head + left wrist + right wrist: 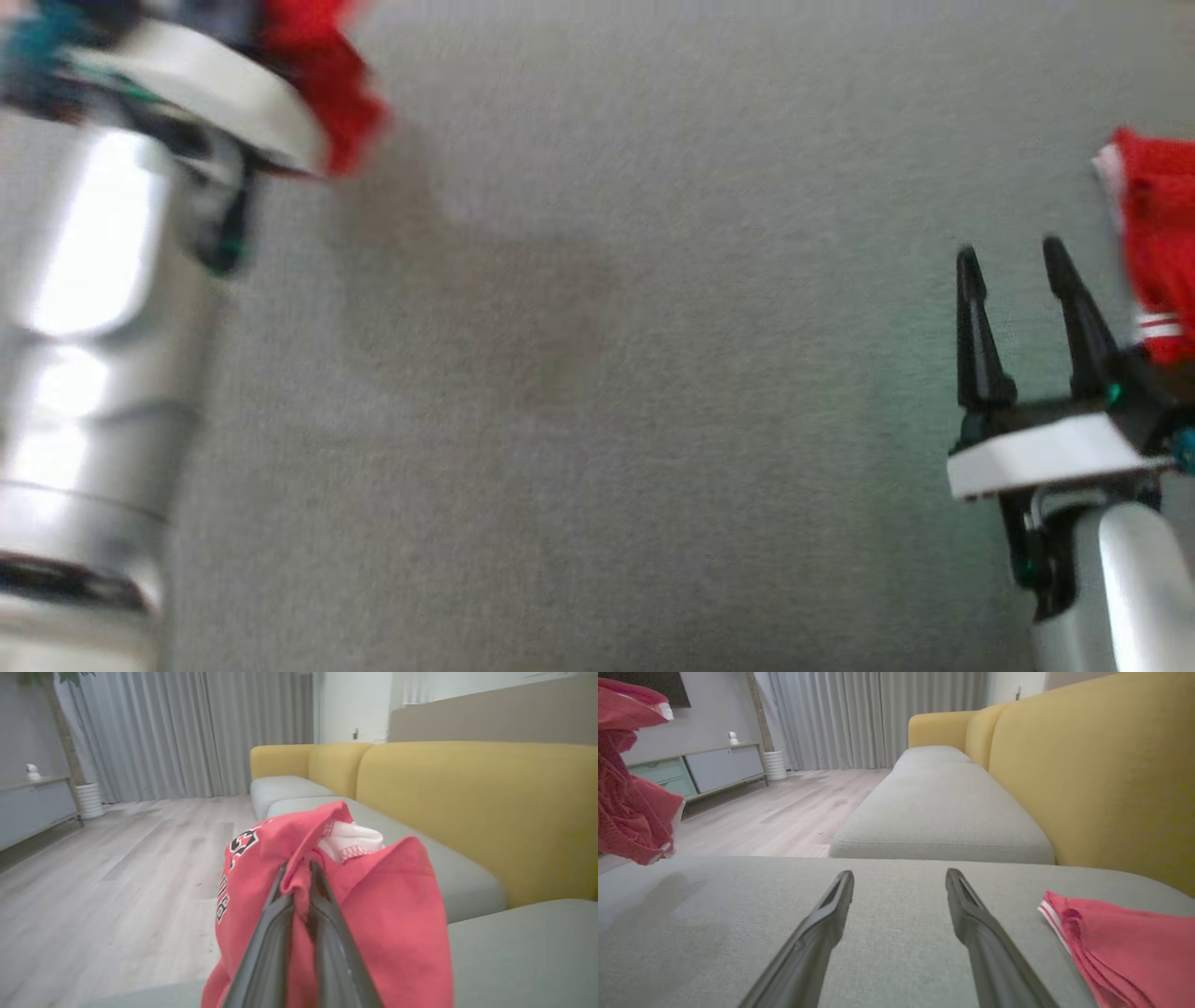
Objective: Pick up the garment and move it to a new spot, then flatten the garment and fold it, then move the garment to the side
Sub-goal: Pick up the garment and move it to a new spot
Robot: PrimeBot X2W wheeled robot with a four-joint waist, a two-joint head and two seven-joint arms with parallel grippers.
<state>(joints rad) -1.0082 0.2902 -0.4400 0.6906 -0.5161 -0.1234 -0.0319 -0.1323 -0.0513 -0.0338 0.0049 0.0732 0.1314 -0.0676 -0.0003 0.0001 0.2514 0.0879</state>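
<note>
My left gripper [296, 868] is shut on a bunched fold of the red garment [397, 914], which has black and white lettering and a white inner collar. The garment hangs lifted off the grey seat cushion [597, 373]. In the head view it is a blurred red bunch [327, 84] at the top left, beyond my left forearm [93, 280]. In the right wrist view the same garment [630, 812] hangs at the far left. My right gripper [1013, 271] is open and empty just above the cushion, its fingers [817, 933] spread wide.
A second red cloth with white stripes [1158, 261] lies folded on the cushion just right of my right gripper [899, 877]; it shows lower right [1125, 938]. A yellow backrest [1101, 765] runs along the right. Wooden floor [117, 858] and a low cabinet [719, 767] lie beyond the seat's edge.
</note>
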